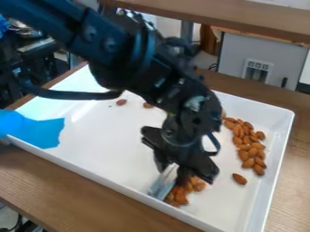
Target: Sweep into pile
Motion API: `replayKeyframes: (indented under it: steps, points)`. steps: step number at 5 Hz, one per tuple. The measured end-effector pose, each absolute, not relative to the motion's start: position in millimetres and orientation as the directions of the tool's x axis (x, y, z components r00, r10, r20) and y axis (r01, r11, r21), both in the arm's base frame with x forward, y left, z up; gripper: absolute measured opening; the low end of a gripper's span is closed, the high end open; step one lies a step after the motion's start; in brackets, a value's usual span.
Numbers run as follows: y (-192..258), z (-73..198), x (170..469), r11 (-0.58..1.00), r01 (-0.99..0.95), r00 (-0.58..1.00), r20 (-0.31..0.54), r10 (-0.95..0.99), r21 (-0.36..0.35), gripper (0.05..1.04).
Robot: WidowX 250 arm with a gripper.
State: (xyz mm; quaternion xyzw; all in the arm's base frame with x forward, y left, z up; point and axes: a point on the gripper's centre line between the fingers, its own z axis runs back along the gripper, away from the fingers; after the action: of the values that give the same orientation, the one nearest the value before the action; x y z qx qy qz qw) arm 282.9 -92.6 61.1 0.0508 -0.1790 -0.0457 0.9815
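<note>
In the camera view, the black arm (133, 50) enters at the upper left and slants across a white tray (115, 136), its gripper (181, 170) low over the tray's near edge, a little right of that edge's middle. The jaws are clamped around a flat, pale grey tool (162, 182), which slopes down between them to the tray floor, its lower end close by the near edge. A small heap of almonds (180, 195) lies right beside the tool, partly hidden by the gripper.

The larger group of almonds (249, 147) runs in a loose band along the tray's right edge, beginning near the far right corner; some nuts there touch or overlap. One lone almond (239, 179) lies between this band and the small heap, nearer the band. Toward the tray's far edge, left of the arm, are two more: one almond (122, 102) fully in sight and another (147, 105) just beside the arm.

A blue sheet (36, 129) lies over the tray's left corner, its ragged end reaching inside. A black cable (79, 95) loops out from the arm above the tray's left part. The tray sits on a brown wooden worktop (91, 195); beyond its far edge stands a grey panel (233, 56), below a wooden shelf (242, 18)
</note>
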Motion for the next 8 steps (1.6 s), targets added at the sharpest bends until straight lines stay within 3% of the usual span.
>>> replayKeyframes:
  steps: [3, 6, 8]
  points:
    - [-109, 60, 295, 0.961, -0.269, 0.896, 0.350, 0.273, -0.062, 0.370]
    - [-108, 66, 316, 0.802, -0.516, 0.735, 0.324, 0.595, -0.303, 0.370]
    - [-91, 72, 333, 0.691, -0.618, 0.608, 0.330, 0.722, -0.375, 0.370]
